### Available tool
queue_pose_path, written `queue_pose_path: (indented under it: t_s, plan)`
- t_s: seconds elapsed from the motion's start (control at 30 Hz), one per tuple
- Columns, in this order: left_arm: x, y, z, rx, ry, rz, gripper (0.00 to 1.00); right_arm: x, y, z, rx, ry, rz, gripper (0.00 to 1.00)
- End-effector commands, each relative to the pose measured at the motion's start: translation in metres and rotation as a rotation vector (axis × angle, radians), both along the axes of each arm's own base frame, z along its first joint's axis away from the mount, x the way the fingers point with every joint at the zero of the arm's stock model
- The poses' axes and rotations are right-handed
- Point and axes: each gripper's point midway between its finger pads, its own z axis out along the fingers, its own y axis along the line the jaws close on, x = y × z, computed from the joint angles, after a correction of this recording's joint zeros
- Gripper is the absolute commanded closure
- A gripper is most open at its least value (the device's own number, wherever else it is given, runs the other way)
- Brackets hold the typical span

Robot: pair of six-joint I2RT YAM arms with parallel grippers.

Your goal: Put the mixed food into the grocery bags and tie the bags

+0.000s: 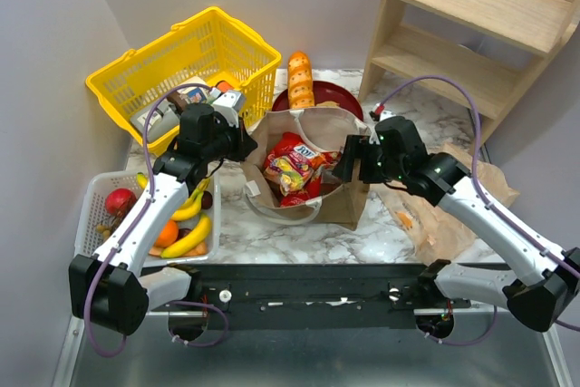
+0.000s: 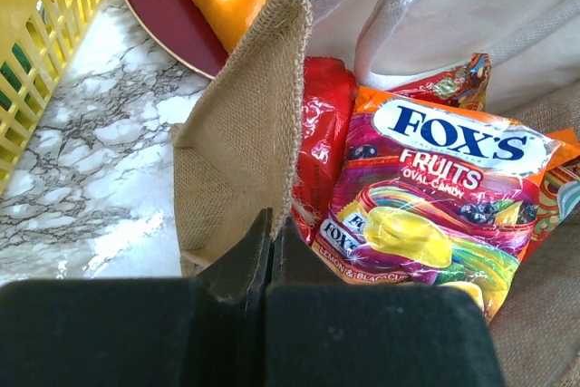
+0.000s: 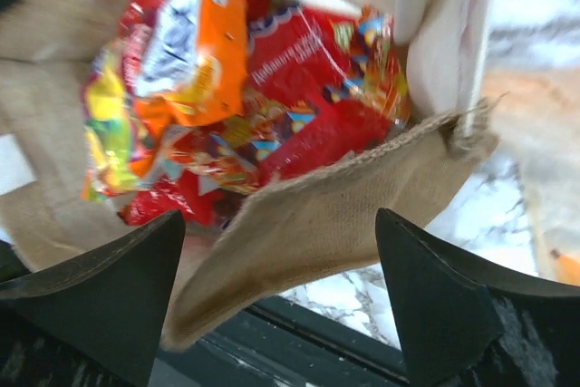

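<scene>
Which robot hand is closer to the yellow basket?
Left. The left gripper pinches the bag just beside the yellow basket; the right gripper is open across the bag, farther away.

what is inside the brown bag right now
Inside the brown bag lie shiny red and orange packets, with a Fox's Fruits packet on top. Whatever sits beneath them, and the bag's floor, is covered.

In the right wrist view, blurred packets point(image 3: 272, 88) hide the floor of the bag point(image 3: 317, 215).
</scene>
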Motion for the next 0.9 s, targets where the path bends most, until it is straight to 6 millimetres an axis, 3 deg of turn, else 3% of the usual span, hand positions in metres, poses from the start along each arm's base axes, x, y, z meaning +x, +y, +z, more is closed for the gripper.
queue_pose_path:
  t_s: [0.0, 0.07, 0.1, 0.13, 0.2, 0.23, 0.27, 0.3, 0.37, 0.4, 0.43, 0.6, 0.73, 0.77, 0.87]
  plan:
    - [-0.003, 0.005, -0.005, 0.028, -0.002, 0.015, 1.00, 0.009, 0.018, -0.010, 0.087, 0.017, -0.020, 0.34]
    - [-0.001, 0.005, -0.005, 0.023, 0.000, 0.018, 1.00, 0.016, 0.015, -0.003, 0.062, -0.028, -0.020, 0.62]
    - [0.001, 0.004, -0.002, 0.018, -0.001, 0.020, 1.00, 0.018, 0.014, 0.007, 0.059, -0.060, -0.016, 0.95]
    - [0.001, 0.001, 0.005, -0.004, 0.003, 0.016, 1.00, 0.019, 0.013, 0.019, 0.061, -0.090, -0.005, 0.99]
    - [0.005, -0.008, 0.041, -0.053, -0.046, -0.008, 1.00, 0.017, 0.006, 0.066, 0.085, -0.201, 0.006, 0.99]
    - [0.003, -0.013, 0.057, -0.087, -0.062, -0.021, 1.00, 0.015, 0.002, 0.081, 0.093, -0.236, 0.004, 0.99]
    - [0.003, -0.014, 0.090, -0.118, -0.126, -0.026, 1.00, 0.011, -0.006, 0.102, 0.104, -0.295, -0.006, 0.99]
    - [0.002, -0.015, 0.103, -0.137, -0.146, -0.025, 1.00, 0.009, -0.011, 0.115, 0.116, -0.328, -0.013, 0.99]
    - [-0.002, -0.015, 0.126, -0.176, -0.183, -0.020, 1.00, 0.007, -0.021, 0.120, 0.107, -0.355, -0.040, 0.99]
    - [-0.003, -0.015, 0.128, -0.184, -0.181, -0.019, 1.00, 0.005, -0.024, 0.119, 0.106, -0.360, -0.051, 0.99]
    - [-0.004, -0.016, 0.126, -0.192, -0.169, -0.020, 1.00, 0.005, -0.026, 0.102, 0.081, -0.333, -0.056, 0.99]
    - [-0.011, -0.025, 0.079, -0.215, -0.057, -0.055, 1.00, 0.001, -0.025, 0.056, 0.048, -0.230, -0.065, 0.99]
    - [-0.011, -0.022, 0.041, -0.189, -0.003, -0.030, 1.00, 0.010, -0.041, 0.028, -0.066, -0.205, -0.131, 0.99]
    - [-0.011, -0.021, 0.030, -0.176, 0.019, -0.027, 1.00, 0.013, -0.045, 0.031, -0.087, -0.216, -0.147, 0.99]
    - [-0.011, -0.023, 0.031, -0.168, 0.006, -0.049, 1.00, 0.019, -0.049, 0.047, -0.110, -0.260, -0.152, 0.99]
